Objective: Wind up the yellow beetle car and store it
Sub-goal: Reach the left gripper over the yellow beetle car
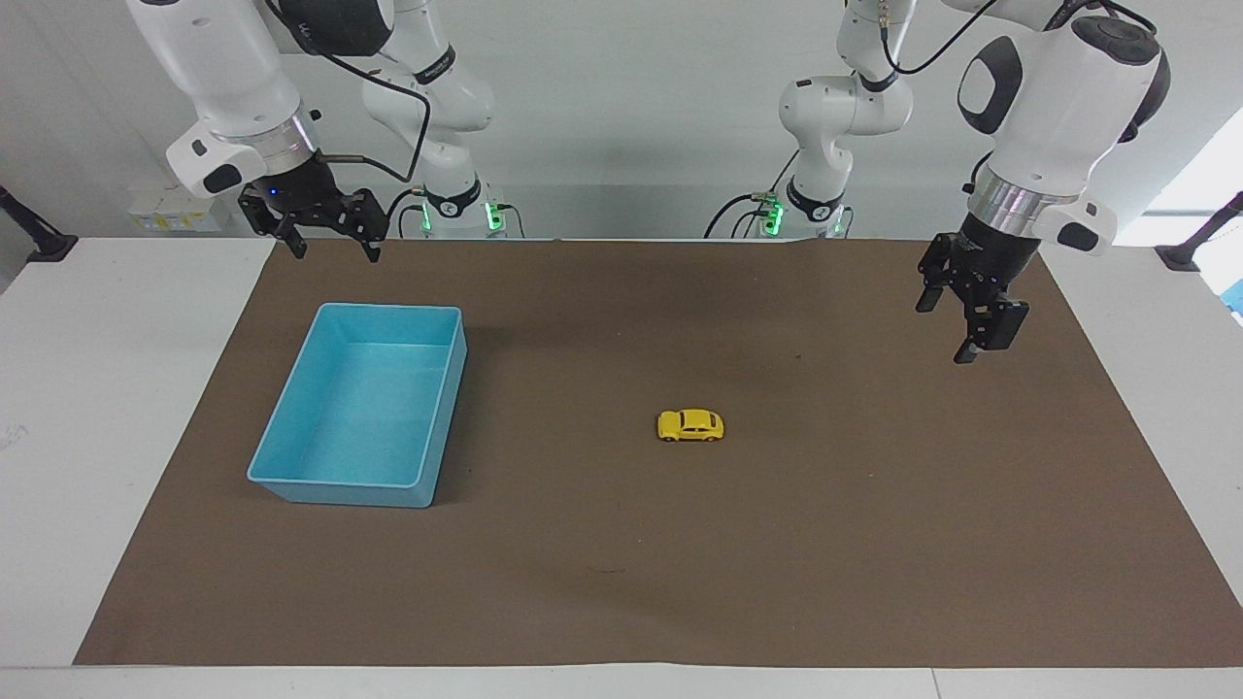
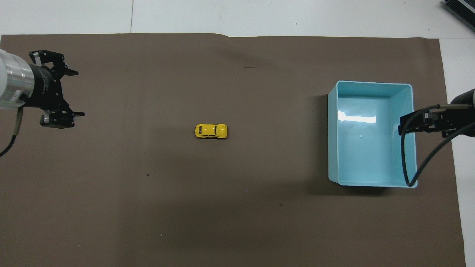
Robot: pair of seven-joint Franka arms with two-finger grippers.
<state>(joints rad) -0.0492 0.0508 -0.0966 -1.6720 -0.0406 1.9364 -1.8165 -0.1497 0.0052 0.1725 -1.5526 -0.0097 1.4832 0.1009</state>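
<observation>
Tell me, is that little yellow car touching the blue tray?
Apart. The overhead view shows the yellow beetle car alone mid-mat, with a wide stretch of bare brown mat between it and the blue tray.

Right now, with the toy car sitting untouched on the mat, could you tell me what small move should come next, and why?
Probably the left pincer should travel over the yellow beetle car and come down around it. That pincer is open, empty and up in the air at its own end of the brown mat, while the car stands alone outside the blue tray. The right pincer waits, open, above the mat near the tray.
</observation>
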